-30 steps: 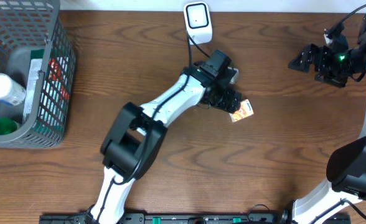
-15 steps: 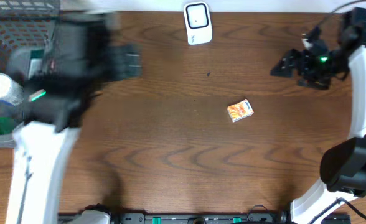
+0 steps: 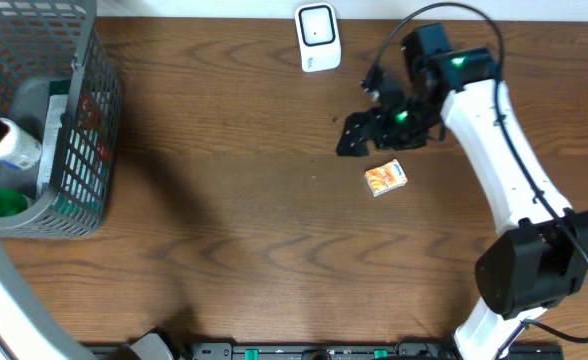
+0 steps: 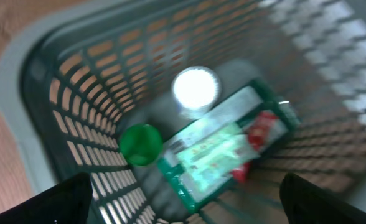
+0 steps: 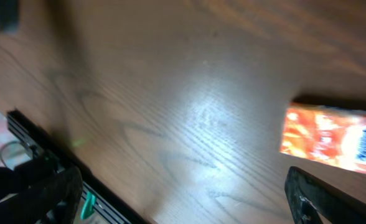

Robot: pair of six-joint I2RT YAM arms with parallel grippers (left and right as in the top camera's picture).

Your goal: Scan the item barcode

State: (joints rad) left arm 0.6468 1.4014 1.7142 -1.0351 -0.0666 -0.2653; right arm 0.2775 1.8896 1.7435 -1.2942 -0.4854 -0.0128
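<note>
Both pincers (image 4: pixel 184 198) (image 5: pixel 183 196) wide apart, empty

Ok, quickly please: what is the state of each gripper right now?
Left gripper: open, holding nothing, over the basket.
Right gripper: open, holding nothing, near the orange box.
</note>
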